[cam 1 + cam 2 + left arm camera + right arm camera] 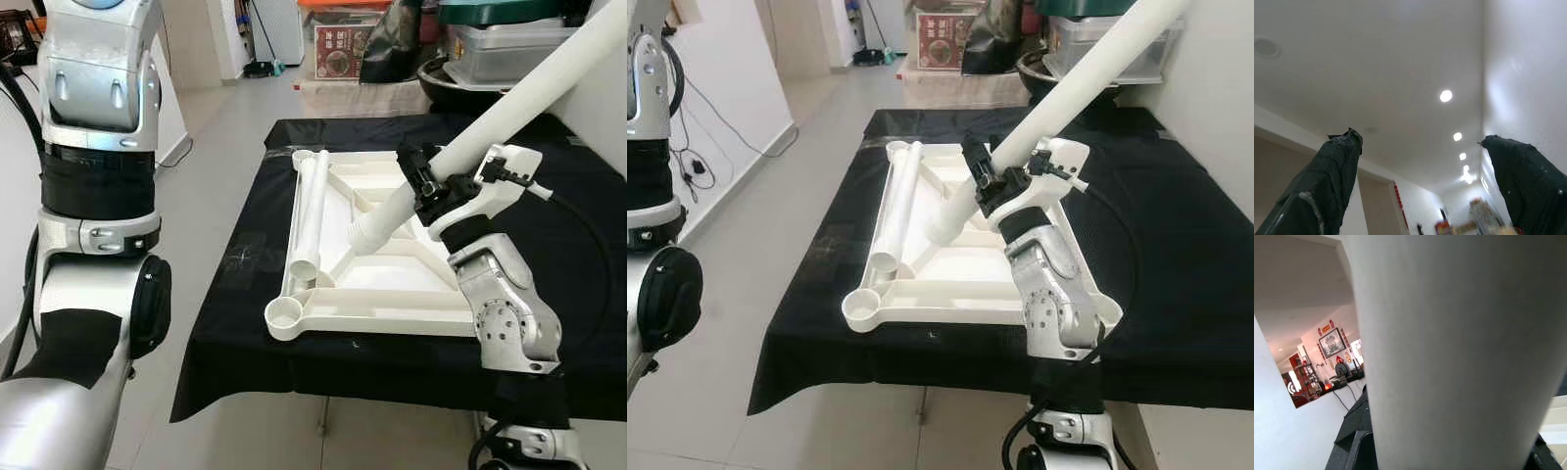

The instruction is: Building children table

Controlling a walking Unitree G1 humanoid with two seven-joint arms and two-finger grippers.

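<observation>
White table leg (509,108) slants through right gripper (428,186).

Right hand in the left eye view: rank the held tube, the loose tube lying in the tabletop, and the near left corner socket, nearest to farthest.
1. Held tube, gripped in the right hand.
2. Loose tube, lying along the tabletop's left side.
3. Corner socket, at the near left corner.
</observation>
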